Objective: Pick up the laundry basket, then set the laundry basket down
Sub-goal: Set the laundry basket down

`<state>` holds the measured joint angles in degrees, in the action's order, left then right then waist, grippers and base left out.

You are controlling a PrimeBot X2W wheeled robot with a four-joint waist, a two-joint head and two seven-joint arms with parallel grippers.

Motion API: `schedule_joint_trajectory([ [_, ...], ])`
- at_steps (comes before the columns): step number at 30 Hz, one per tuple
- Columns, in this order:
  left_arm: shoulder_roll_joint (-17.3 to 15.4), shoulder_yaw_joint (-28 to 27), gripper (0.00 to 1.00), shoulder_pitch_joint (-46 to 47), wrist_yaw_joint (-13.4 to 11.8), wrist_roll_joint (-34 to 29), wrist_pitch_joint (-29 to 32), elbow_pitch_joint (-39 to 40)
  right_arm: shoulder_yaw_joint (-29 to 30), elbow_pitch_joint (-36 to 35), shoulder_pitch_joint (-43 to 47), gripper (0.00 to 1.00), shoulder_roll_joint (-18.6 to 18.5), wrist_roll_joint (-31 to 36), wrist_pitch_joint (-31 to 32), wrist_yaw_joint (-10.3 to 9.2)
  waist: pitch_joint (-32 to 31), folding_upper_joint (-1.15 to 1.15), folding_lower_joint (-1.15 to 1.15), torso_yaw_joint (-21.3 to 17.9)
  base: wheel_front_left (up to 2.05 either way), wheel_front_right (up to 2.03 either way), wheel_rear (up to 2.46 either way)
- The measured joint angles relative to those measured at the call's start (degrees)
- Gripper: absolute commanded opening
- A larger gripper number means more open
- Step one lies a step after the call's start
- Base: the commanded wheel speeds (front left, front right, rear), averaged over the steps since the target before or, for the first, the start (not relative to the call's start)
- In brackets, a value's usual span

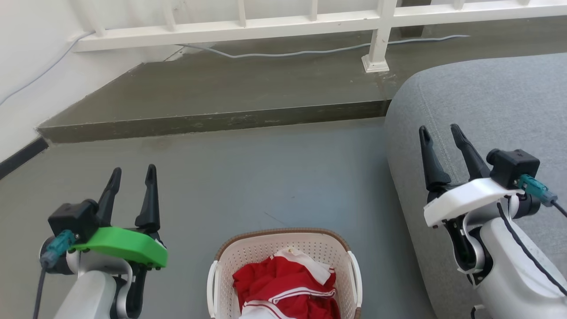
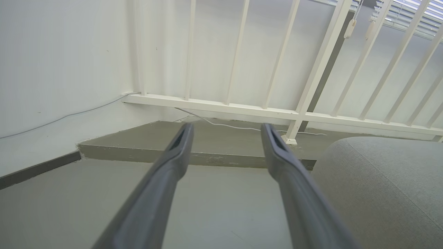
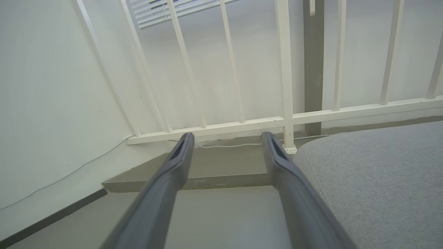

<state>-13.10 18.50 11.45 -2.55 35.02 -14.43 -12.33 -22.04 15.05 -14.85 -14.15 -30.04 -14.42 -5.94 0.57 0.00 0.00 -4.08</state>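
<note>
Laundry basket (image 1: 261, 250), cream-white perforated plastic with a brown woven-look rim, sits on the grey floor (image 1: 266, 177) between both jaws, touching neither, red clothes (image 1: 283, 283) inside. Left gripper (image 1: 134, 170) and right gripper (image 1: 438, 129) have jaws spread, empty. Grey fabric sofa (image 1: 487, 97) is beside the right jaws.

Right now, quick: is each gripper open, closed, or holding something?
Left gripper: jaws open, holding nothing.
Right gripper: jaws open, holding nothing.
</note>
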Motion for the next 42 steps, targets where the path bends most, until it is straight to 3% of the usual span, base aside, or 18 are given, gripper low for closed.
schedule_joint_trajectory([
  [15,2.27,-2.29,1.00,-3.99,0.10,-2.27,0.00,3.47,2.40,-3.25,4.36,1.00,1.71,2.93,0.00,-0.23,0.14,0.00,0.00,0.19,0.00,0.00,0.00],
  [42,4.99,-5.36,1.00,-7.20,2.60,-5.48,0.00,4.86,5.05,-4.72,7.89,1.00,3.37,6.01,0.00,-0.11,0.28,0.00,0.00,0.21,0.00,0.00,0.00],
])
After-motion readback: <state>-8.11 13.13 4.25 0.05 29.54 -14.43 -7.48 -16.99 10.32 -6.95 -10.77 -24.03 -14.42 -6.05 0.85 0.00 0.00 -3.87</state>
